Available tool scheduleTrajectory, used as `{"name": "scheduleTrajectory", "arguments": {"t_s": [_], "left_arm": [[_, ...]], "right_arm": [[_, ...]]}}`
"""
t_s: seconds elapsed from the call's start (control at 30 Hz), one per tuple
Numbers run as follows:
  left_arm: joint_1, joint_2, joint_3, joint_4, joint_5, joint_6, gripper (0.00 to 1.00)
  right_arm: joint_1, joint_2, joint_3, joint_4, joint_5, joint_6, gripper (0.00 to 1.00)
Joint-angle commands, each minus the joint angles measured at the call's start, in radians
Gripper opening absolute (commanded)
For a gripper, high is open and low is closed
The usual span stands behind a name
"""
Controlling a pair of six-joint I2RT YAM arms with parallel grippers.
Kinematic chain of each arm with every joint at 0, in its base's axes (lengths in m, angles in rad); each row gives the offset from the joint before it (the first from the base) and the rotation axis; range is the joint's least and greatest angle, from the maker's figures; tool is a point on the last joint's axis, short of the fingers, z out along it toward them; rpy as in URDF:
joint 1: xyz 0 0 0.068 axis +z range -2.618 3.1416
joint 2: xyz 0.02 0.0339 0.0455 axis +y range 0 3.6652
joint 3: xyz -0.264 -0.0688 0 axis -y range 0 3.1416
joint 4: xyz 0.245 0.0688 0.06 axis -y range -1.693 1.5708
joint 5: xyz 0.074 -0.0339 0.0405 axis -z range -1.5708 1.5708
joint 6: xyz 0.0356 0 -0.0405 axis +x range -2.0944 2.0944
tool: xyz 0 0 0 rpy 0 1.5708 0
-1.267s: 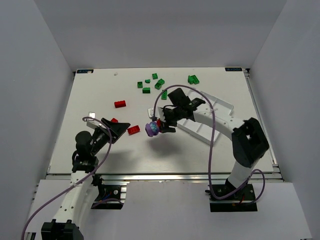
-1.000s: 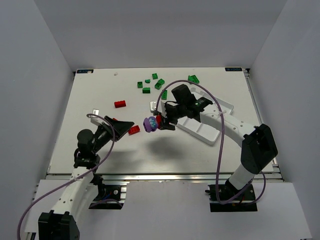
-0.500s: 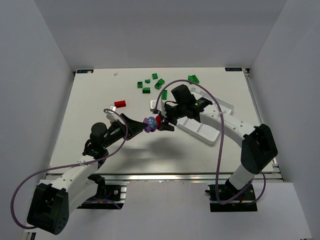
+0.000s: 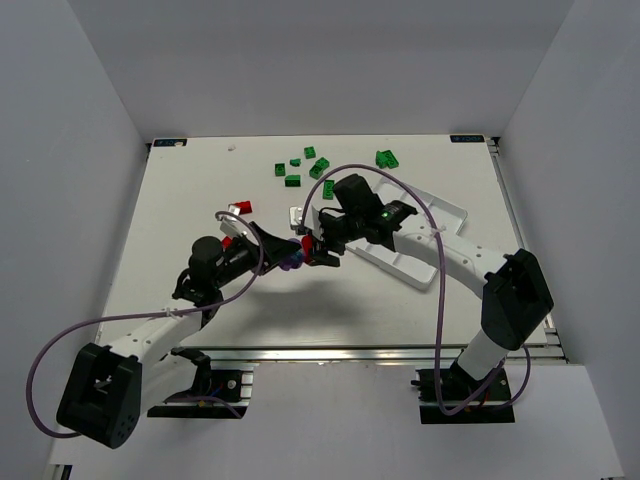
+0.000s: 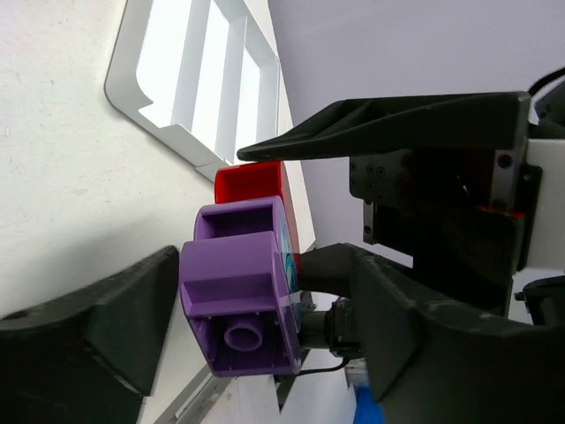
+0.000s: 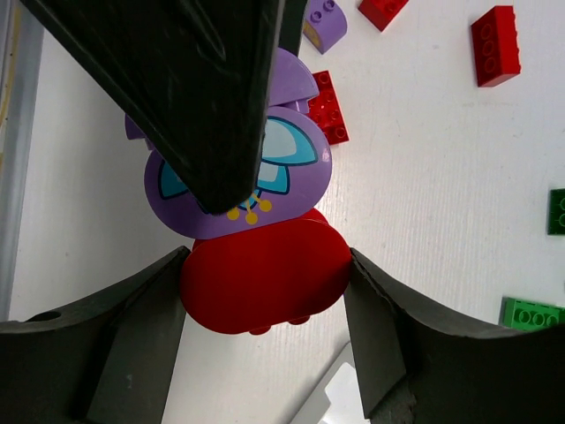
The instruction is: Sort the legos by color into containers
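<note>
Two black and white robot arms reach from the near edge of a white table and meet just left of its middle. The left gripper has its jaws spread wide on either side of a purple lego, a rounded piece with a blue and yellow print on its face. One finger sits right against the side of the piece, and a gap shows at the other finger. The right gripper is clamped on a rounded red lego, with both fingers pressed to its sides. The purple and red pieces are stuck together and are held clear of the table surface between the two grippers.

On the table beneath them, the right wrist camera shows a small red brick and a small purple rounded brick.

Just right of the table's middle lies the white tray, turned at an angle to the table's edges, its three long compartments running side by side.

Farther back and left of the middle lies a loose red lego. Closest to the far edge is a scatter of green legos around the middle of that edge, with one more green piece a little further right along it
</note>
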Motion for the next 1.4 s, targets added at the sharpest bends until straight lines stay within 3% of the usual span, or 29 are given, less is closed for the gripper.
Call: {"name": "scheduleTrajectory", "arguments": {"t_s": [0.0, 0.03, 0.17, 0.33, 0.37, 0.4, 0.43, 0.47, 0.5, 0.7, 0.77, 0.87, 1.03, 1.37], "left_arm": [[-0.011, 0.007, 0.037, -0.008, -0.012, 0.023, 0.82], [-0.011, 0.008, 0.038, -0.008, -0.011, 0.025, 0.78], [-0.014, 0.011, 0.038, -0.004, -0.007, 0.029, 0.43], [-0.016, 0.022, 0.043, 0.000, 0.002, 0.029, 0.21], [-0.016, 0.028, 0.044, 0.005, 0.006, 0.029, 0.13], [-0.016, 0.031, 0.047, 0.009, 0.014, 0.032, 0.04], [-0.016, 0.027, 0.061, -0.021, 0.016, 0.060, 0.00], [-0.016, 0.009, 0.085, -0.084, 0.008, 0.119, 0.00], [-0.016, -0.005, 0.096, -0.118, 0.006, 0.190, 0.00], [-0.016, -0.231, 0.028, -0.198, 0.025, 0.494, 0.00], [-0.017, -0.287, -0.003, -0.183, 0.060, 0.558, 0.00], [-0.031, -0.398, -0.005, -0.262, 0.086, 0.733, 0.00], [-0.031, -0.417, 0.001, -0.319, 0.106, 0.784, 0.00], [-0.049, -0.391, 0.015, -0.314, 0.120, 0.798, 0.00]], "right_arm": [[0.013, -0.037, 0.003, 0.066, 0.045, 0.011, 0.08], [0.015, -0.034, 0.003, 0.074, 0.052, 0.010, 0.08], [0.016, -0.036, -0.005, 0.081, 0.079, 0.008, 0.08], [0.016, -0.040, -0.015, 0.087, 0.082, 0.013, 0.15], [0.016, -0.043, -0.020, 0.089, 0.082, 0.016, 0.38], [0.016, -0.045, -0.025, 0.092, 0.082, 0.030, 0.47], [0.009, -0.059, -0.031, 0.078, 0.053, 0.044, 0.69], [-0.004, -0.074, -0.043, 0.065, -0.019, 0.045, 0.84], [-0.017, -0.097, -0.061, 0.033, -0.064, 0.032, 0.89], [-0.102, -0.177, -0.078, -0.115, -0.357, -0.070, 0.89], [-0.100, -0.172, -0.066, -0.117, -0.461, -0.032, 0.89], [-0.102, -0.142, -0.019, -0.052, -0.501, 0.085, 0.89], [-0.100, -0.106, 0.020, 0.003, -0.512, 0.177, 0.89], [-0.077, -0.013, 0.104, 0.002, -0.509, 0.191, 0.89]]}}
